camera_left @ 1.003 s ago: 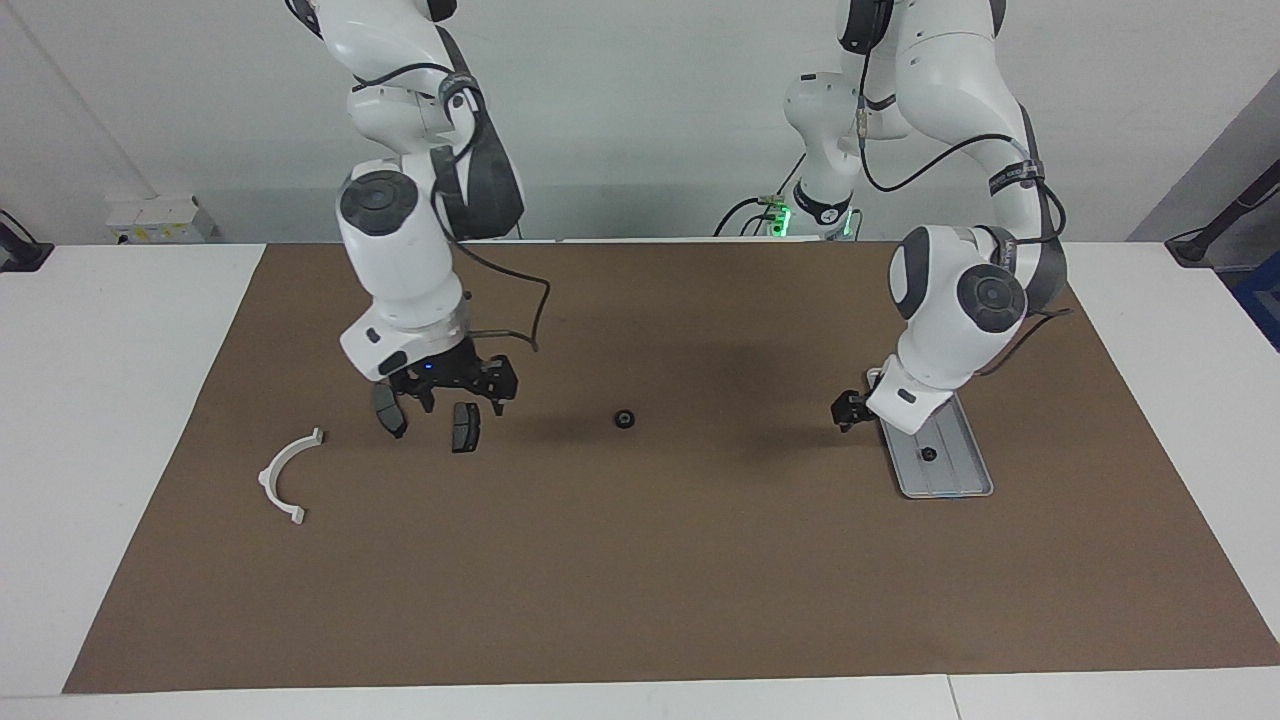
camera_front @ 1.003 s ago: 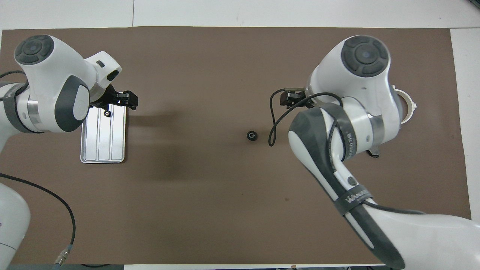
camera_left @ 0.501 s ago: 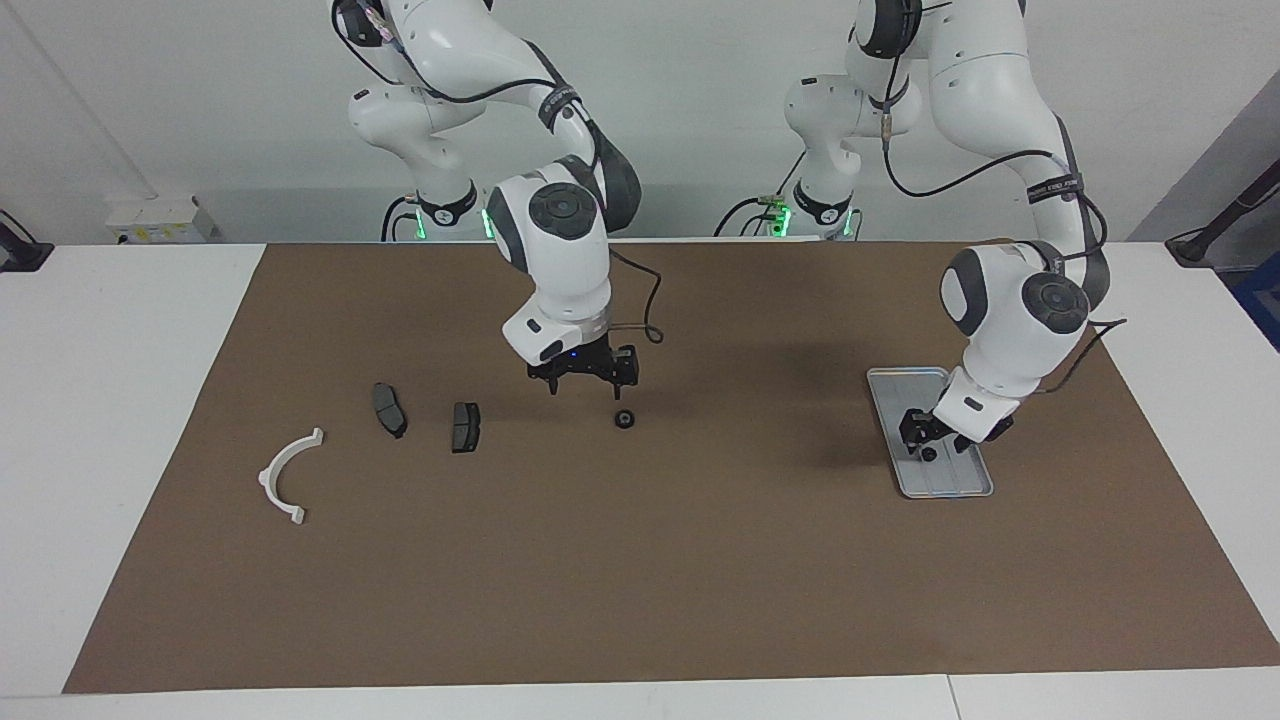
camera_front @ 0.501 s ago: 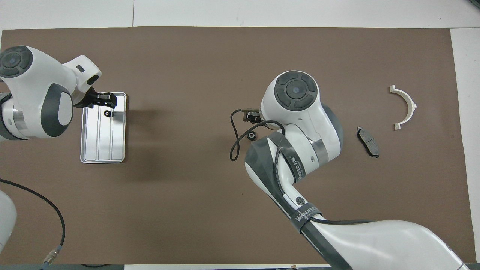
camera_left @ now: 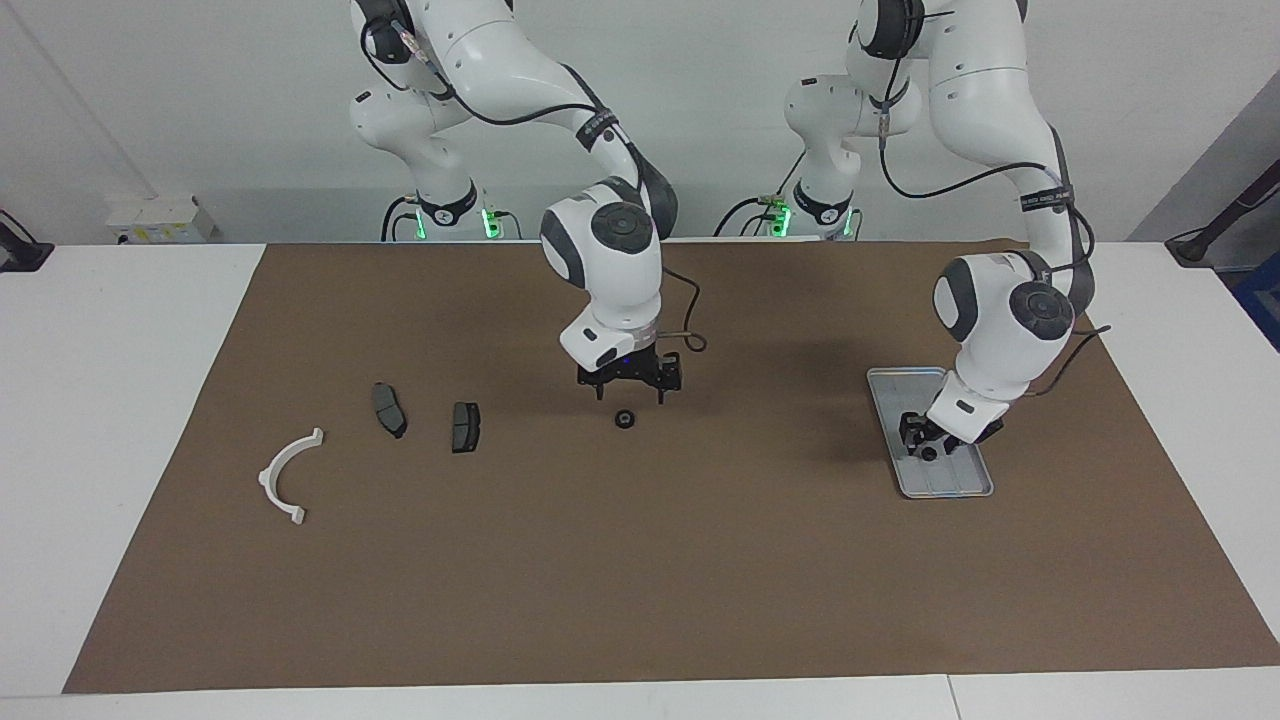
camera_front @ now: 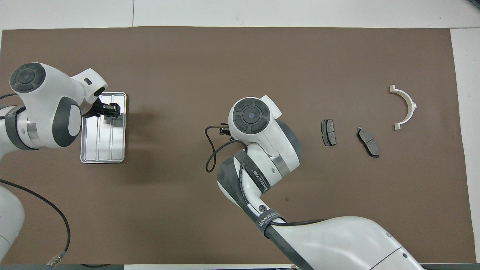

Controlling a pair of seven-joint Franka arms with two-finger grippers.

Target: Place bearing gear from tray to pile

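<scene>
Facing view: the left gripper (camera_left: 928, 440) sits low in the tray (camera_left: 960, 490), directly at the bearing gear (camera_left: 929, 454), which lies toward the tray's end farther from the robots. This claw is partly open. The gear is round and has no long axis. The pile (camera_left: 465, 427), 2 pads and 1 white bracket (camera_left: 290, 475), lies toward the mat's (camera_left: 640, 600) right-arm end. The right gripper (camera_left: 630, 390), jaws apart, hangs over a 2nd gear (camera_left: 624, 418) at mid-mat. The left arm is nearer the tray. The right arm's strap (camera_front: 268, 219) appears to read "WANJEED".
</scene>
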